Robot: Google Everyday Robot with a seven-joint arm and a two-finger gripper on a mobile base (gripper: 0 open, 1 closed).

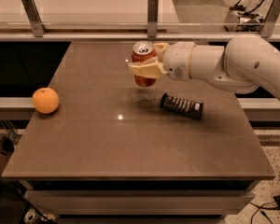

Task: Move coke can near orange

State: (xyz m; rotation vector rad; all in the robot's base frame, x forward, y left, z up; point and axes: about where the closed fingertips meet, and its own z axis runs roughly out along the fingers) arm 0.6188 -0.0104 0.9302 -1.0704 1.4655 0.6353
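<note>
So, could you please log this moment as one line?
gripper: shut on coke can, above table | orange: left edge, far from can | candy bar wrapper: flat, under arm

Cream jaws around red coke can (142,55), brown table (130,143).

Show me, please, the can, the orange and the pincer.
can (141,55): camera view, red upper side.
orange (45,100): camera view, fruit's middle.
pincer (148,63): camera view, between fingertips, shut on the can above the table (130,146).

Hand (147,69) grips coke can (143,53), seemingly above table (130,146) — orange (45,100) far left.
</note>
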